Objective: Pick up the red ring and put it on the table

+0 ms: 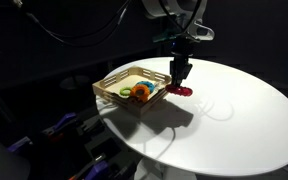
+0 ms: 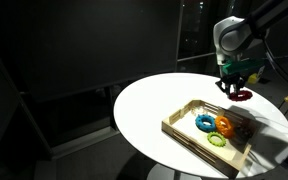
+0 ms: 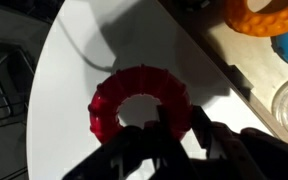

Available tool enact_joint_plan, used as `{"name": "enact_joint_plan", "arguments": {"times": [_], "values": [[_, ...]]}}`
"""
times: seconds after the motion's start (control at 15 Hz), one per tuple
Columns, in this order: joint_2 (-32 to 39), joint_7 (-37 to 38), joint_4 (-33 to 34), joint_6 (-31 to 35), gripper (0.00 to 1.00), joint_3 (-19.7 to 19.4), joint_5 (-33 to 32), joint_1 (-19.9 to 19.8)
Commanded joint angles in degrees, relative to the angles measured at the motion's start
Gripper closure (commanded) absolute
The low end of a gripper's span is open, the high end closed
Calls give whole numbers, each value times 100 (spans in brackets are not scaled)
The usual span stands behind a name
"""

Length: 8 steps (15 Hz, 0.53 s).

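My fingers [image 3: 167,128] clamp the rim of the red ring [image 3: 134,82] at about its 5 o'clock in the wrist view. One finger goes down through the hole and the other sits outside the rim. The grip looks off-centre, so the ring hangs to one side.

In both exterior views the ring hangs under the gripper [image 1: 181,72], over the white table [image 1: 234,115] and just beside the wooden tray [image 1: 119,92]. The tray's edge lies at 3 o'clock of the ring in the wrist view, with the orange ring [image 3: 269,15] inside it at 1 o'clock. The ring is not touching the tabletop.

Step in hand, as I judge it: set the ring down.
- Go straight down with no swing, since an off-centre hold could tip the ring.
- Keep clear of the tray edge, drifting toward 9 o'clock onto bare table if anything.
- Open only once the ring is flat on the top, or it may roll.
- Lift straight up so the inner finger doesn't drag the ring.
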Motion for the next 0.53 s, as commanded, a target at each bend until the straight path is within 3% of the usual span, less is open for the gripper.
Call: {"name": "enact_joint_plan", "arguments": {"times": [0.0, 0.47], "values": [[51, 467, -98, 219, 91, -105, 55, 22], [315, 845, -55, 279, 91, -176, 52, -12]]}}
